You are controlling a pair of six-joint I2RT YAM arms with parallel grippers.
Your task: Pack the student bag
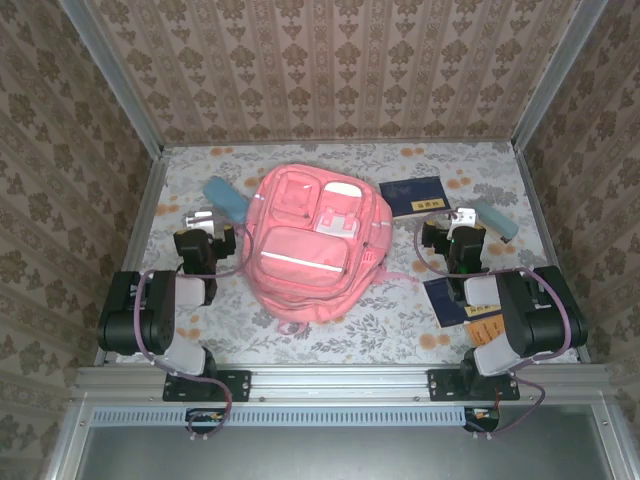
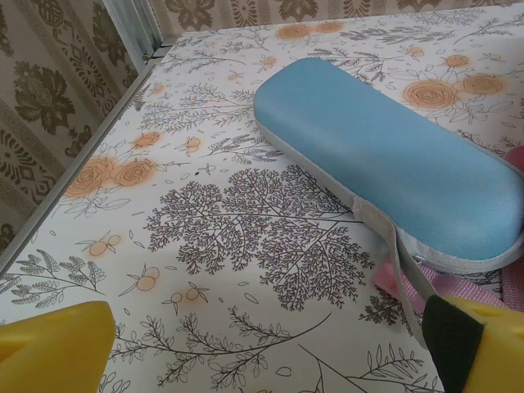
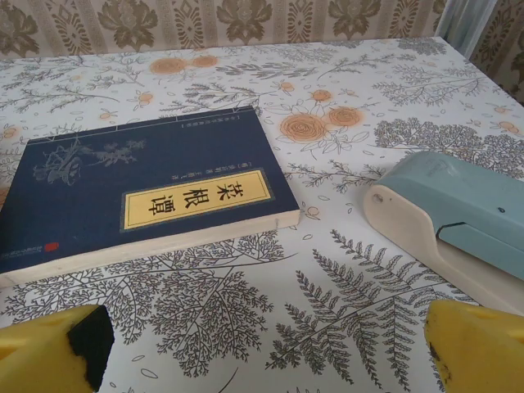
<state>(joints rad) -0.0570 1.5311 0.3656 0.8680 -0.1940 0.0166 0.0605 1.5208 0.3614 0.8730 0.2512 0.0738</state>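
The left pincer (image 2: pixel 262 356) and right pincer (image 3: pixel 262 348) gape wide, empty; nipped off-centre, the smooth blue oblong case (image 2: pixel 385 155) may skid against the soft pink fabric backpack (image 1: pixel 300 270).

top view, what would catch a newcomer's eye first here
The pink bag dominates, lying flat at the middle of the flowered table. A blue case lies beside its far left corner, and a navy book and a pale teal stapler lie to its right.
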